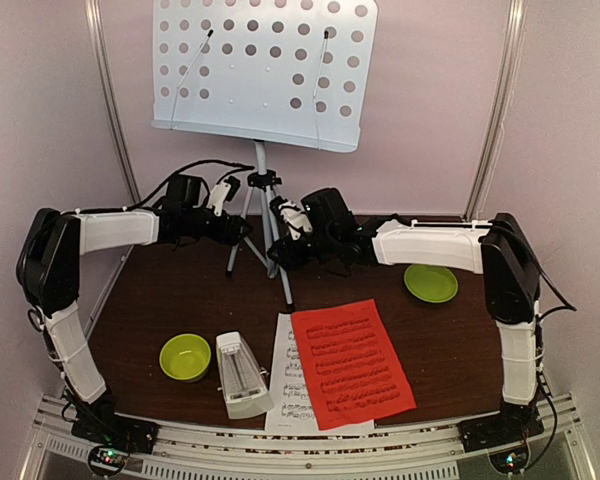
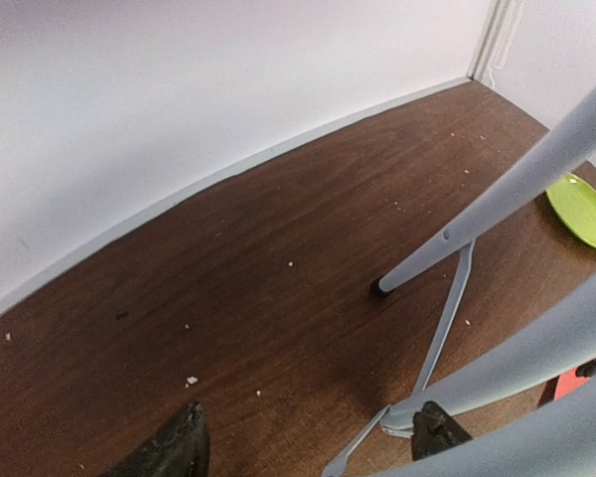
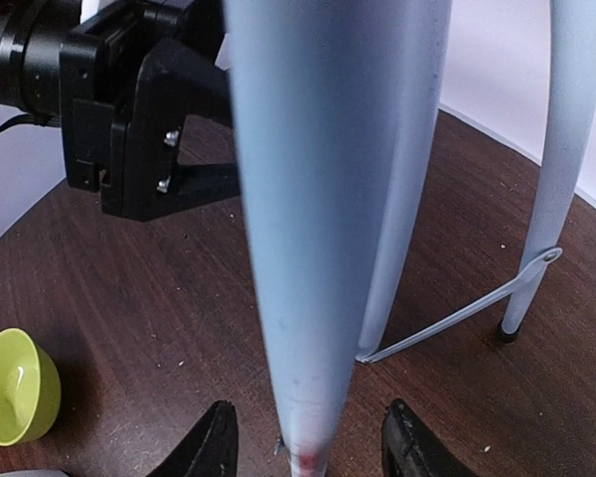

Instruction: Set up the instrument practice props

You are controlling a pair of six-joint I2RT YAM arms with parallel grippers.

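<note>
- The dark wooden tabletop [image 1: 160, 295] carries every item, with both arm bases at its 6 o'clock edge.
- The music stand [image 1: 265, 70] stands upright at 12 o'clock near the back wall. Its perforated pale desk is raised high on a tripod [image 1: 263, 215] whose feet rest on the wood.
- The left arm [image 1: 115, 230] reaches in from 9 o'clock. The left fingers [image 1: 242, 232] are raised beside the tripod's left leg. In the wrist view they are spread wide with part of the tripod's brace between them, and a leg runs just beside the right-hand finger. I cannot tell if it touches.
- The right arm [image 1: 430, 245] reaches in from 3 o'clock. The right fingers [image 1: 283, 252] sit at the tripod's front leg. In the wrist view they are parted with that leg between them, and a gap shows on either side.
- The red sheet [image 1: 352, 362] of printed notes lies flat at 5 o'clock, overlapping the white one.
- The white sheet [image 1: 284, 372] lies under it at 6 o'clock. Only its left strip and bottom edge show, and that edge hangs slightly over the near rim.
- The metronome [image 1: 242, 375] lies on its back at 7 o'clock, just left of the white sheet.
- The lime-green plate [image 1: 430, 283] lies at 3 o'clock, below the right forearm.
- The lime-green bowl [image 1: 185, 357] sits at 8 o'clock, just left of the metronome.
</note>
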